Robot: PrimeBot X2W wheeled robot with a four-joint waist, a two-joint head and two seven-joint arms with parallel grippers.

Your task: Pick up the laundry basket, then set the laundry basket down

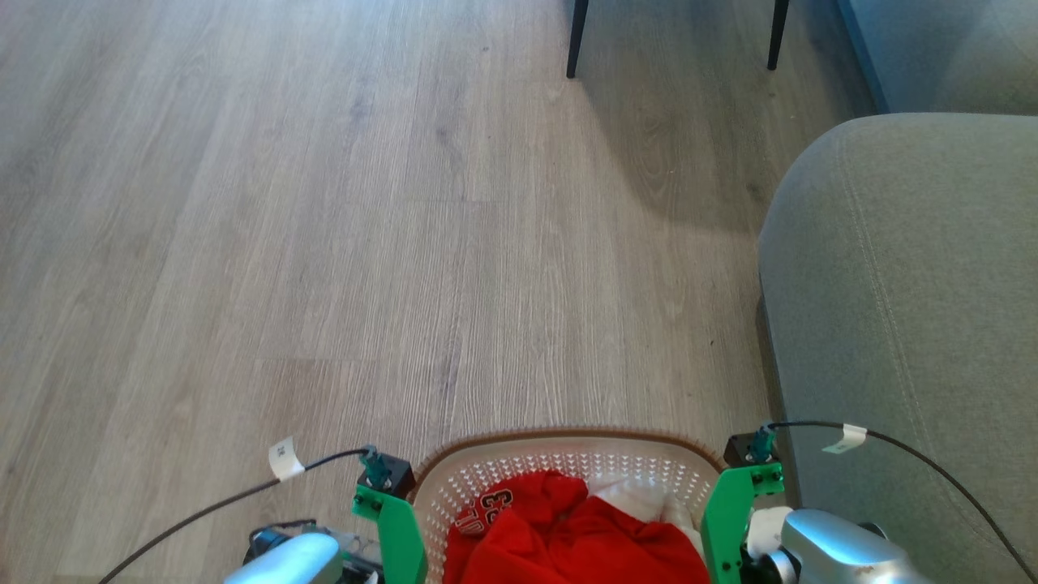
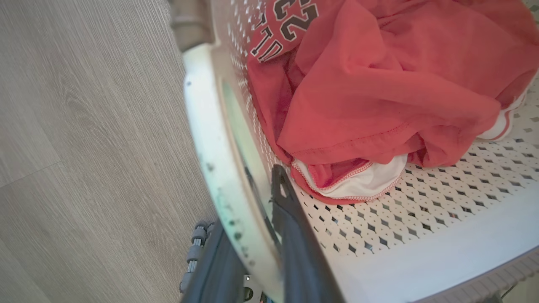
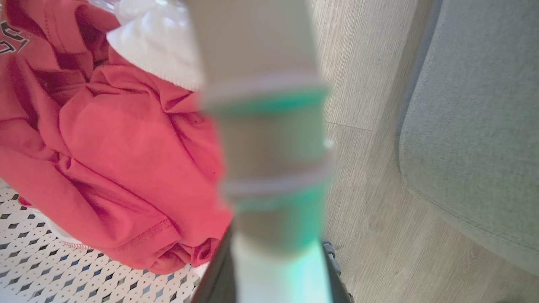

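L gripper (image 2: 243,204) & R gripper (image 3: 276,263) each clamping laundry basket (image 1: 568,440) side rim; red clothes (image 1: 568,535) inside, grey sofa (image 1: 908,308) alongside

At the near edge is the laundry basket (image 1: 519,466), holding a red garment (image 1: 568,539) over white cloth (image 1: 641,496). A green left wrist bracket (image 1: 397,527) and a green right wrist bracket (image 1: 730,511) flank it. Wood-plank floor (image 1: 324,243) stretches beyond, with a grey sofa (image 1: 908,308) to the right and dark furniture legs (image 1: 576,36) far off.

Wrist brackets (image 1: 397,527): green, dark screws, lower frame
Cables (image 1: 803,422): black, white tags (image 1: 284,458)
Forearms (image 1: 843,551): silvery, rounded
Left gripper (image 2: 242,202) fingers (image 2: 299,252): long, dark
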